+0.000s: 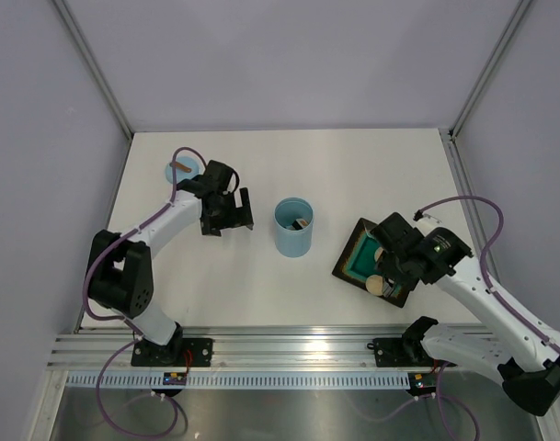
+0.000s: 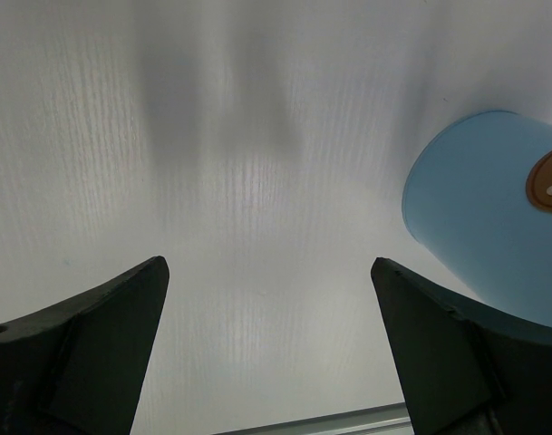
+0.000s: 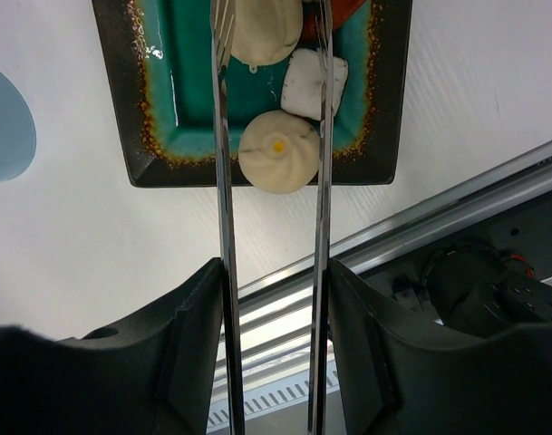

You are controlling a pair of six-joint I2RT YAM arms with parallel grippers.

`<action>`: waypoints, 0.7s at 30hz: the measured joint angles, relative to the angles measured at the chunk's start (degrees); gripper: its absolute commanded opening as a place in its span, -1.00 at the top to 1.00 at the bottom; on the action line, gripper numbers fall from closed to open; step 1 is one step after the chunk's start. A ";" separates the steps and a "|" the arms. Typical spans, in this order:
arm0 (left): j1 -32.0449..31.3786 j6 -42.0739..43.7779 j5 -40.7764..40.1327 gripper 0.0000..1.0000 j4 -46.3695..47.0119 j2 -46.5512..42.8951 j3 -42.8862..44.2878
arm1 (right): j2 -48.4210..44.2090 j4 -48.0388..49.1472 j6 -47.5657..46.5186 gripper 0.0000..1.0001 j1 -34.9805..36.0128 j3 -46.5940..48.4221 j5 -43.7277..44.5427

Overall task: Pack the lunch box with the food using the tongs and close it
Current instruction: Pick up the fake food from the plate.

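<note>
The light blue lunch box stands upright and uncovered mid-table, with a small dark piece showing inside; its edge also shows in the right wrist view. My right gripper holds the silver tongs, whose two arms stand apart over the plate. Between the tong tips lie the food pieces: a beige bun, a white cube, another bun and a red piece. My left gripper hangs open over bare table, holding nothing.
A flat blue disc with a brown tab lies at the back left, just beside my left gripper. The plate sits close to the table's front edge and the aluminium rail.
</note>
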 measured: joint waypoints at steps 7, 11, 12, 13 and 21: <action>-0.98 -0.02 0.00 -0.98 -0.09 1.73 0.83 | -2.51 -0.02 0.31 -0.09 0.00 -0.92 -1.51; -1.29 -0.02 0.00 -0.98 -0.07 1.97 1.14 | -2.19 -0.02 0.22 -0.08 -0.02 -2.40 -2.49; -1.38 -0.02 0.00 -0.98 -0.04 1.97 1.20 | -1.99 0.02 0.20 -0.07 -0.02 -2.73 -2.58; -1.42 -0.02 0.00 -0.98 -0.04 1.97 1.22 | -1.77 0.02 0.13 -0.06 -0.02 -3.02 -2.73; -1.49 -0.02 -0.02 -0.98 -0.07 1.97 1.22 | -1.14 0.24 -0.59 0.27 -0.02 -3.58 -2.75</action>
